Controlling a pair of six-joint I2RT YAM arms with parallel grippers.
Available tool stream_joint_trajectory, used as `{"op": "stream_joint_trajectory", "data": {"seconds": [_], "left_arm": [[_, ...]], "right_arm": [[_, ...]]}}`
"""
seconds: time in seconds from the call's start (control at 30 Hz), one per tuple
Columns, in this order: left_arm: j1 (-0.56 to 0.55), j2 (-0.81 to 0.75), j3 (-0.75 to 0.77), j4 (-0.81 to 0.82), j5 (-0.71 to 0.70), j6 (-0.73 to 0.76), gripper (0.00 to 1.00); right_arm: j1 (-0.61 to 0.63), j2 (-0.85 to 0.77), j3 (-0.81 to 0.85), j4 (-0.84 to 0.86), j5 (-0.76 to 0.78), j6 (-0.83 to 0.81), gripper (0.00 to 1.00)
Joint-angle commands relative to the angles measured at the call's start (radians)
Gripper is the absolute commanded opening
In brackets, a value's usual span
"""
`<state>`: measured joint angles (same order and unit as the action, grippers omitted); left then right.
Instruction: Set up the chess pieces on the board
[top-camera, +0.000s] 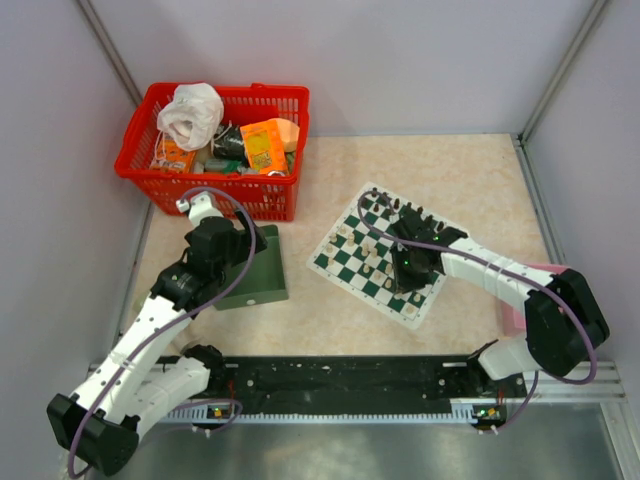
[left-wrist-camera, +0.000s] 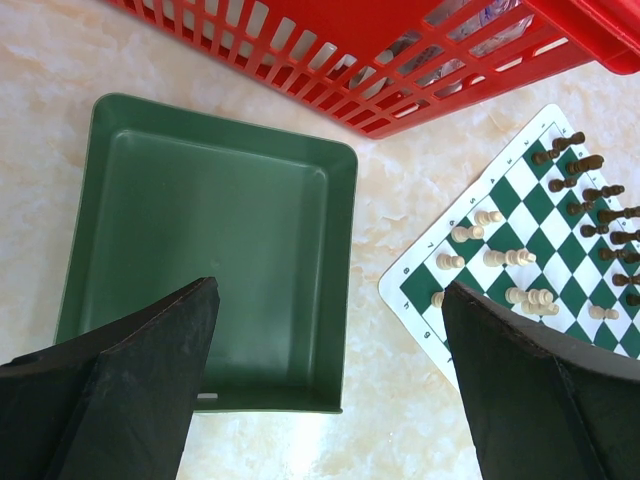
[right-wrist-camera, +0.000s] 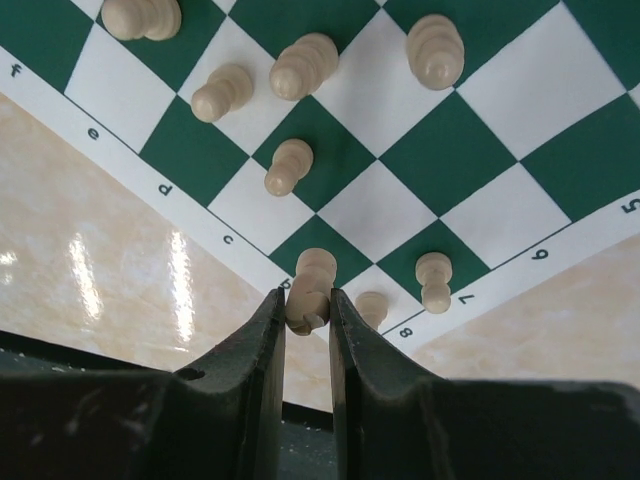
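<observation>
The green-and-white board lies right of centre, with black pieces along its far side and cream pieces nearer. My right gripper is shut on a cream piece over the board's near corner, beside two standing cream pieces. In the top view the right gripper hangs over the board's right part. My left gripper is open and empty above the green tray.
A red basket of assorted items stands at the back left. The dark green tray lies empty beside the left arm. A pink object shows at the right, under the right arm.
</observation>
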<state>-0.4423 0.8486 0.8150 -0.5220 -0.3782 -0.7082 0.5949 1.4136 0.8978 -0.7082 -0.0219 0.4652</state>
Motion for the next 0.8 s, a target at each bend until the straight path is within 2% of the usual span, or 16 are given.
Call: {"op": "stream_joint_trajectory", "data": {"seconds": [0.0, 0.4, 0.77], "left_arm": [[0.005, -0.014, 0.001, 0.053, 0.009, -0.008, 0.99], [0.007, -0.02, -0.01, 0.048, 0.004, -0.005, 0.99], [0.008, -0.028, -0.014, 0.043, -0.005, -0.011, 0.99]], "right_arm": [[0.032, -0.007, -0.014, 0.01, 0.016, 0.038, 0.15], [0.065, 0.015, -0.042, 0.026, 0.068, 0.059, 0.15], [0.066, 0.042, -0.062, 0.067, 0.042, 0.056, 0.15]]}}
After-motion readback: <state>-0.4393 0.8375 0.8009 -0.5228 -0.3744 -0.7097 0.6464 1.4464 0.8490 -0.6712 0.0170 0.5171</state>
